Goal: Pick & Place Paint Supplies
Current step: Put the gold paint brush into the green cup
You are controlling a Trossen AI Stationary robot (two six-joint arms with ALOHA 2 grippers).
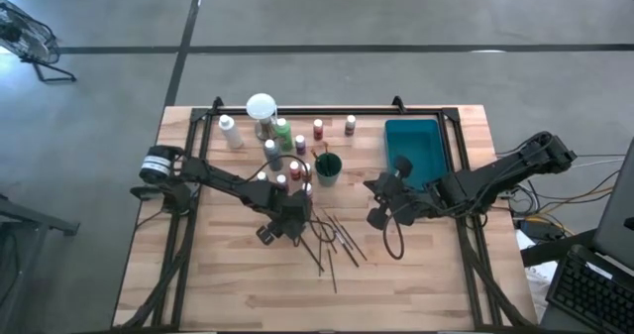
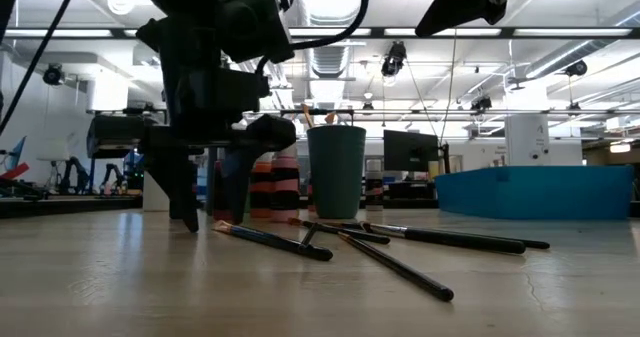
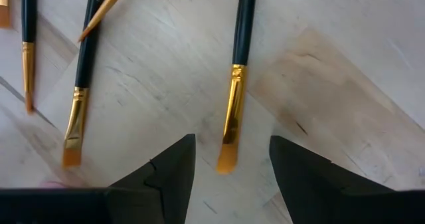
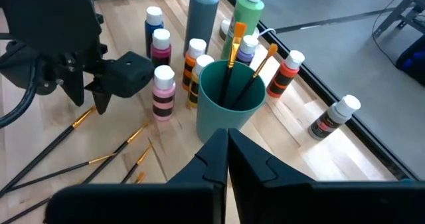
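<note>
Several thin dark brushes (image 1: 337, 240) with gold ferrules lie flat and crossed on the wooden table. My left gripper (image 1: 282, 233) points down over their left end and is open. Its two fingers stand on either side of one brush's orange bristle tip (image 3: 227, 159), close above the wood, touching nothing. More brushes (image 3: 80, 111) lie beside it. White-capped paint bottles (image 1: 282, 156) stand in a cluster at the far side. A teal cup (image 4: 229, 98) next to them holds a few brushes upright. My right gripper (image 1: 374, 201) hangs shut above the table, right of the cup, holding nothing.
A rectangular teal tray (image 1: 414, 148) sits at the far right. A round white-topped object (image 1: 262, 106) stands at the far edge behind the bottles. Black frame rails (image 1: 327, 111) run along the table's sides. Bare wood (image 1: 297, 294) lies toward the near edge.
</note>
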